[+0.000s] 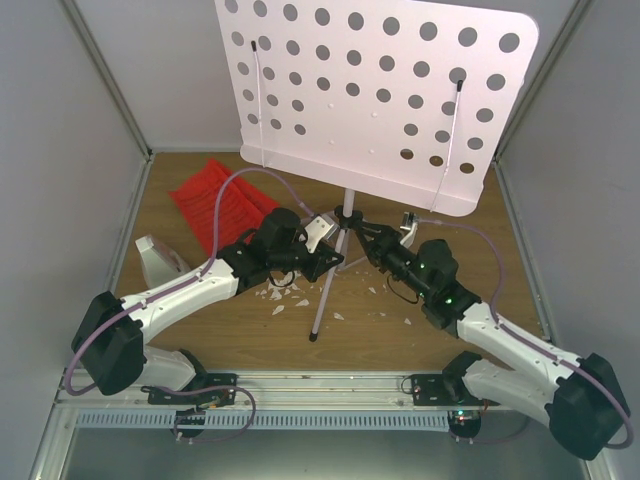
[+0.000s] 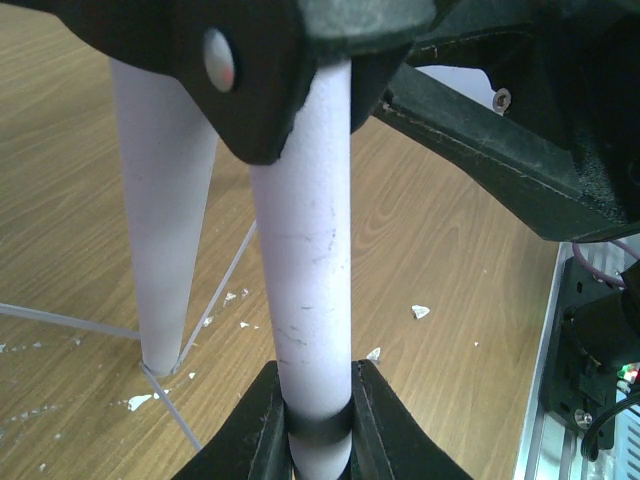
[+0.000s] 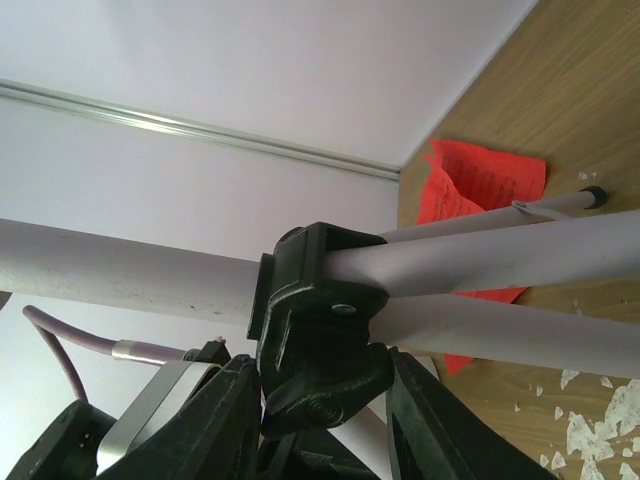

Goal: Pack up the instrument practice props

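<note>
The music stand's pale perforated plate (image 1: 375,95) towers over the back of the table on a white pole and tripod legs (image 1: 325,295). My left gripper (image 1: 333,243) is shut on a pale tripod leg, whose tube is pinched between its black fingers (image 2: 385,420). From the right, my right gripper (image 1: 363,233) has its jaws closing on both sides of the black leg hub (image 3: 320,330). Red ribbed sheets (image 1: 222,198) lie at the back left and show as the red sheets (image 3: 480,185) in the right wrist view. The white pyramid metronome (image 1: 158,258) stands by the left wall.
White crumbs (image 1: 285,295) are scattered on the wooden tabletop (image 1: 430,340) around the leg tips. Grey walls close in the left, right and back sides. A metal rail (image 1: 330,385) runs along the near edge between the arm bases.
</note>
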You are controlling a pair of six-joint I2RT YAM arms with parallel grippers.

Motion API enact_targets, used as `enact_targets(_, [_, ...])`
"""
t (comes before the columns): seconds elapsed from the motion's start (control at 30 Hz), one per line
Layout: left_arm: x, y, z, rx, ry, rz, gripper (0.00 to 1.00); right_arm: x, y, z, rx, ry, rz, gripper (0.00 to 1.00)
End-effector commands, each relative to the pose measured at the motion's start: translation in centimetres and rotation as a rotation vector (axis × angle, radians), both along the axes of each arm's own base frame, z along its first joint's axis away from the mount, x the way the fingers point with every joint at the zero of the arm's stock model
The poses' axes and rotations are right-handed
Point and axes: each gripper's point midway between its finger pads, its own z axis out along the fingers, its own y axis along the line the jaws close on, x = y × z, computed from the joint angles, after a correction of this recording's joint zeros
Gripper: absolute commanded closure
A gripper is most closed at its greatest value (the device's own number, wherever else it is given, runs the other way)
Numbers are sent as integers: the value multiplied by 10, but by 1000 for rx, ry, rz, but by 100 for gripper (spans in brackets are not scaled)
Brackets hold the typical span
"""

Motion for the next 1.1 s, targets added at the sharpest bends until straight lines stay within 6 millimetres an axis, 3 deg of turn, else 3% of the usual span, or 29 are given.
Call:
enact_targets(0.0, [-10, -10, 13, -7, -75, -80, 100, 6, 0, 28, 32, -66, -19, 65])
enact_targets(0.3, [-10, -11, 11, -3, -69, -83, 100, 9, 4, 21, 25, -57, -10, 69])
enact_targets(0.87, [-10, -11, 12, -3, -72, -82, 100, 9, -17, 13, -86, -107, -106, 93])
enact_targets(0.93, [-11, -11, 12, -3, -72, -84, 100, 9, -17, 11, -103, -111, -107, 93])
enact_targets(1.07, [-11, -11, 11, -3, -72, -84, 100, 9, -18, 8, -136, -115, -104, 80])
